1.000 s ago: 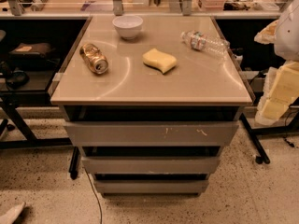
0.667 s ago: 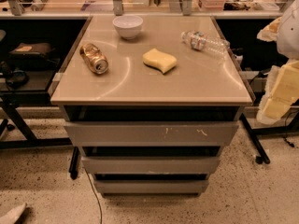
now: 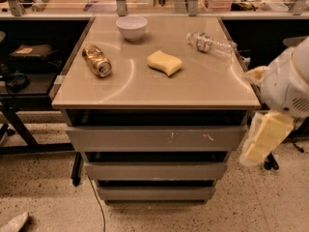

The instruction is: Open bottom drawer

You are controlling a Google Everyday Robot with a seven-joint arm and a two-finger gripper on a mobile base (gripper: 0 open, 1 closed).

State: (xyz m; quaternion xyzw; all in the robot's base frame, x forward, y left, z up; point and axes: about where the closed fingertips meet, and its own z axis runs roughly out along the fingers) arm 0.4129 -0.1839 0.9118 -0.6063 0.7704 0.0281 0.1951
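Observation:
The bottom drawer [image 3: 155, 193] is the narrowest and lowest of three plain grey fronts in the cabinet under the table. Its front sits flush, with a dark gap above it. The mid-width front [image 3: 155, 171] and the widest front with white scratch marks [image 3: 155, 138] sit above it. My gripper [image 3: 263, 140], yellowish below a white arm body [image 3: 289, 83], hangs at the right of the cabinet. It is higher than the tabletop, apart from all the fronts, and holds nothing that I can see.
On the tan tabletop [image 3: 203, 88] lie a white bowl [image 3: 132, 27], a tipped can [image 3: 96, 60], a yellow sponge [image 3: 164, 62] and a plastic bottle [image 3: 211, 44]. Black desk frames stand on both sides. A cable [image 3: 96, 202] runs over the speckled floor.
My arm and gripper have come down and slightly left, nearer the cabinet's right side. The drawers and tabletop objects have not moved.

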